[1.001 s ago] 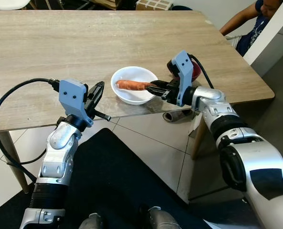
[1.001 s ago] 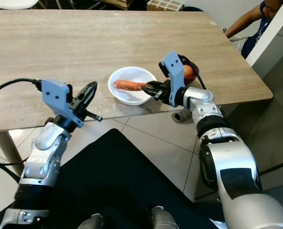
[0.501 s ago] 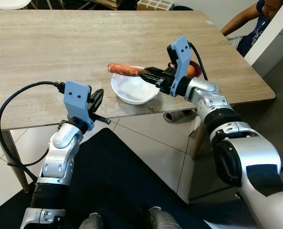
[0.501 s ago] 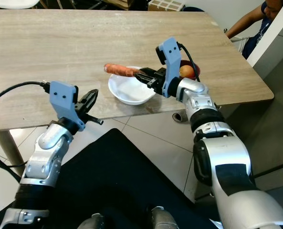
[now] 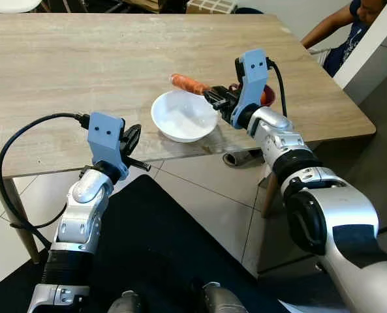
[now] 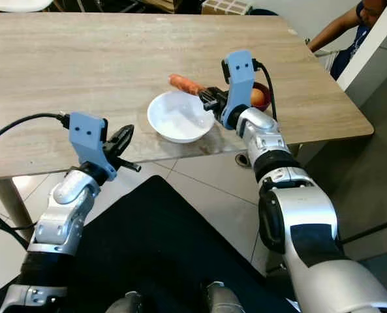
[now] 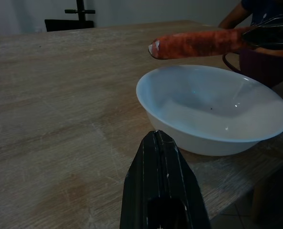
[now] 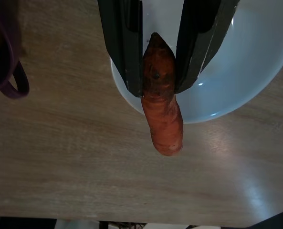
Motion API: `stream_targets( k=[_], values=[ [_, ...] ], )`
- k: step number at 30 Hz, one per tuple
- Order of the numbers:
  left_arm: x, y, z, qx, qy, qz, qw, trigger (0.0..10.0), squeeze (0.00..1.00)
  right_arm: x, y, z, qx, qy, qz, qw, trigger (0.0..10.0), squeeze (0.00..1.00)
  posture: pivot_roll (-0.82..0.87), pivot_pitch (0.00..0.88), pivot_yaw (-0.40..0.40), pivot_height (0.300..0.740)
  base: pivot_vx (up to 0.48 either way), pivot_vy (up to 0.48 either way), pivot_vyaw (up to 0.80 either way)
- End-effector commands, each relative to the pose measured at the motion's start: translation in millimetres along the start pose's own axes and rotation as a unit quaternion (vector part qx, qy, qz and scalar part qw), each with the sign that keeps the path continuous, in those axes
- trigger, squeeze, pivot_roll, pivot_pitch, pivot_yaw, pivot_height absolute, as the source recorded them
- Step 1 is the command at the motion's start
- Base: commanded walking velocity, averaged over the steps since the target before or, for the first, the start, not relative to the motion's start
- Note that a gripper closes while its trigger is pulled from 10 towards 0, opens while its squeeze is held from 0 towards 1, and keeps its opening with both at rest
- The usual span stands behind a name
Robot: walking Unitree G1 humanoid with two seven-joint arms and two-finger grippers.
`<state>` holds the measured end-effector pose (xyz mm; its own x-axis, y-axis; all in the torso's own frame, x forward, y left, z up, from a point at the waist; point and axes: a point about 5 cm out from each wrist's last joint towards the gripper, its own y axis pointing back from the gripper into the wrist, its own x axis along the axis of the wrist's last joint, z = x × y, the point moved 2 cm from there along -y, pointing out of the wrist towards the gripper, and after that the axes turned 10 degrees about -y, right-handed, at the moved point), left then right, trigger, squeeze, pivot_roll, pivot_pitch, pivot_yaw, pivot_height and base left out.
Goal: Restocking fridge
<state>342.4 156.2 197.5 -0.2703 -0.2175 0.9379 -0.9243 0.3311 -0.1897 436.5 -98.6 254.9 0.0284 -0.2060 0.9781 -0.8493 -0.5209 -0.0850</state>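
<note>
**Carrot lifted over the bowl's far rim**

A wide wooden table (image 5: 115,59) runs across in front of me, its near edge just past my arms, with pale floor tiles (image 5: 200,195) below. At the far right corner a person (image 5: 340,32) in a dark top sits beside the table.

My right gripper (image 8: 158,78) is out over the table near its right side — my two black fingers (image 8: 127,52) are clamped on the narrow end of a carrot (image 5: 188,83), which I hold in the air, roughly level. Its free end juts away from my fingers and hangs past the far rim of a white bowl (image 5: 183,117), over bare wood. The bowl stands near the table's front edge and looks empty.

Just behind my right wrist stands a dark purple mug (image 6: 262,98) with something round and orange-red inside — I cannot tell what.

My left gripper (image 7: 160,162) hovers off the table's front edge, left of the bowl, fingers pressed together on nothing.
</note>
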Motion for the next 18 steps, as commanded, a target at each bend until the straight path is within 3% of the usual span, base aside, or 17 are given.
stream_targets(
  k=[1,18],
  values=[
    [-3.7,3.8,0.1,-0.004,-0.007,-0.011,1.000,10.0,0.00,-13.4,2.3,3.2,-0.015,-0.038,-0.006,0.999,10.0,0.00,-0.03,0.164,-0.085,0.740,0.000,0.000,0.00],
    [-3.4,5.4,-0.5,-0.005,-0.010,-0.010,1.000,10.0,0.00,-22.6,-8.9,-19.0,-0.006,-0.066,-0.004,0.998,10.0,0.00,-0.03,0.169,-0.090,0.740,0.000,0.000,0.00]
  ],
)
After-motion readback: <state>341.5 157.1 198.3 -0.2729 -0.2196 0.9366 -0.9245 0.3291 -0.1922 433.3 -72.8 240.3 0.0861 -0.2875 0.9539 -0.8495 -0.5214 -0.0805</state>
